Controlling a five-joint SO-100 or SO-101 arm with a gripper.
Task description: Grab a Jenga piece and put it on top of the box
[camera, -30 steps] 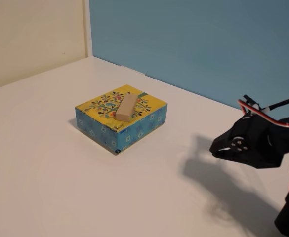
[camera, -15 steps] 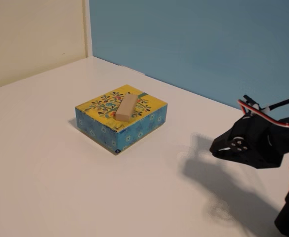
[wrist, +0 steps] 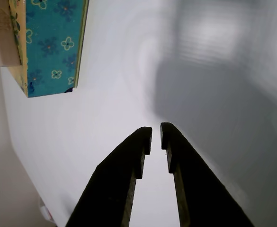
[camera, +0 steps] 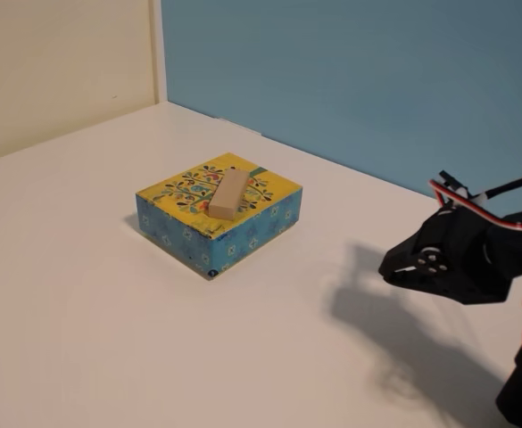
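1. I'm seeing the Jenga piece [camera: 227, 194] lying flat on the yellow floral top of the box [camera: 243, 234] in the fixed view, its long side running roughly from 1 o'clock to 7 o'clock across the lid.
2. The box is sitting on the white worktop [camera: 109, 339], a bit toward 11 o'clock from the middle of the fixed view.
3. My gripper [camera: 389, 270] is hanging above the worktop out at about 4 o'clock from the box, well apart from it and not touching the block or the box.
4. In the wrist view the gripper [wrist: 156, 135] is showing both black fingers nearly together, just a thin slit between the tips, and they're holding nothing, so I'm calling it closed and empty.
5. Same wrist view: the box [wrist: 53, 47] is peeking in at around 10 o'clock, blue flower-print side facing me, with a pale tan bit at the far edge that I'm guessing is the Jenga piece [wrist: 4, 38], though I can't tell for sure.
6. The gripper is throwing a big soft shadow on the worktop around 4 to 5 o'clock in the fixed view.
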